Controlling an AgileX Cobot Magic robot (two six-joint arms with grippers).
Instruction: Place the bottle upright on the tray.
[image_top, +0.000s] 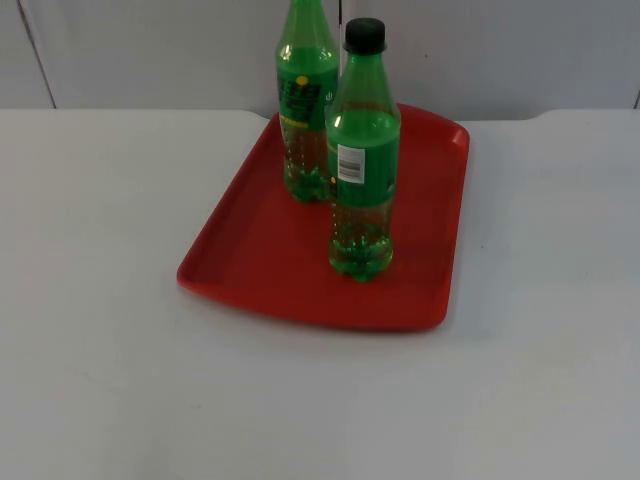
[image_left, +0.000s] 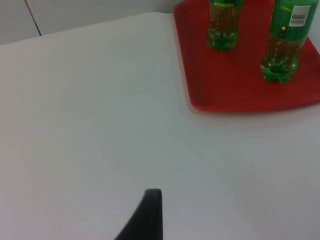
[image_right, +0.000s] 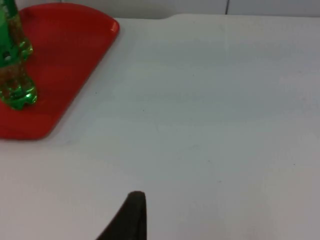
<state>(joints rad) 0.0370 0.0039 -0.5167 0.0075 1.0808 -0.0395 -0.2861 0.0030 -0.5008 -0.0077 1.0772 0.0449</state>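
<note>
1. White table top (image_top: 100, 300) ending at a grey partition wall (image_top: 150, 50); carries a red rectangular plastic tray (image_top: 260, 250) with rounded corners, near the far edge.
2. Green plastic bottle with a black cap (image_top: 362, 160) and a white label patch, upright on the tray, towards its near right corner; seen also from the left wrist (image_left: 285, 40) and the right wrist (image_right: 12, 75).
3. Second green plastic bottle with a yellow-marked label (image_top: 305, 100), upright near the tray's middle, just behind and left of the first; cap cut off from sight.
4. Left gripper (image_left: 150, 215) over bare table off the tray's left edge, holding nothing; whether fingers apart or together, cannot tell.
5. Right gripper (image_right: 131, 215) over bare table off the tray's right edge, holding nothing; finger state likewise cannot tell.
</note>
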